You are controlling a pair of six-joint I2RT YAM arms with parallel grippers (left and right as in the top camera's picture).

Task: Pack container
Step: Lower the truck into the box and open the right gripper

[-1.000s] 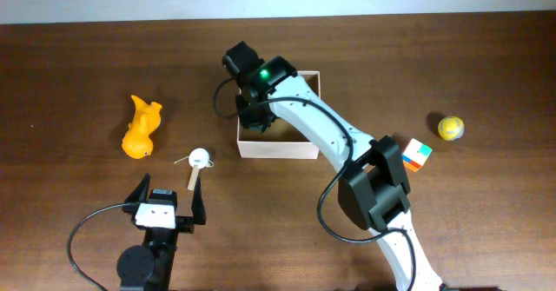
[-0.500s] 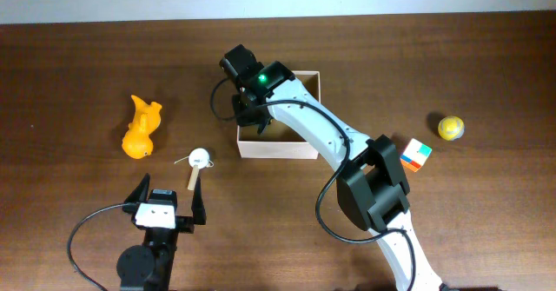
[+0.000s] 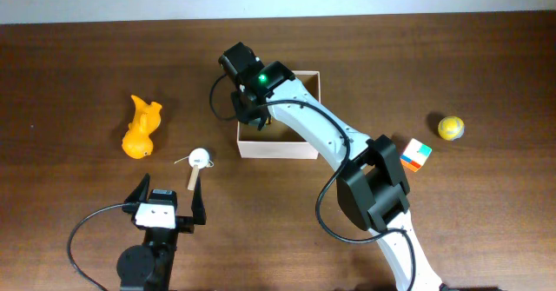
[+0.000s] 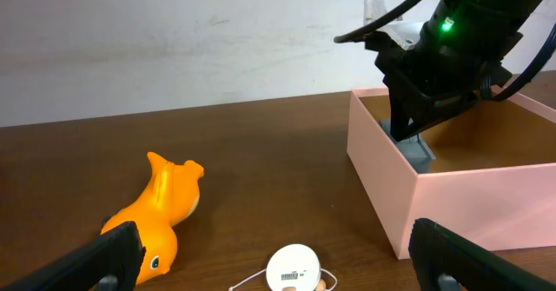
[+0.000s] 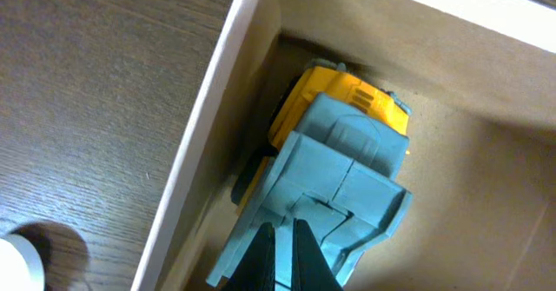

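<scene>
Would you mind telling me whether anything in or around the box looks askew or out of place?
Only the toy truck: its yellow end is wedged into a corner of the container, and it seems tilted against the wall rather than lying flat, with the right fingers closed on its grey end.

The right gripper (image 5: pixel 280 230) and a toy (image 5: pixel 339 143) fill the box's (image 3: pixel 278 148) left side. Its lower middle is open from above; the arm (image 3: pixel 321 135) crosses its lower right.
</scene>
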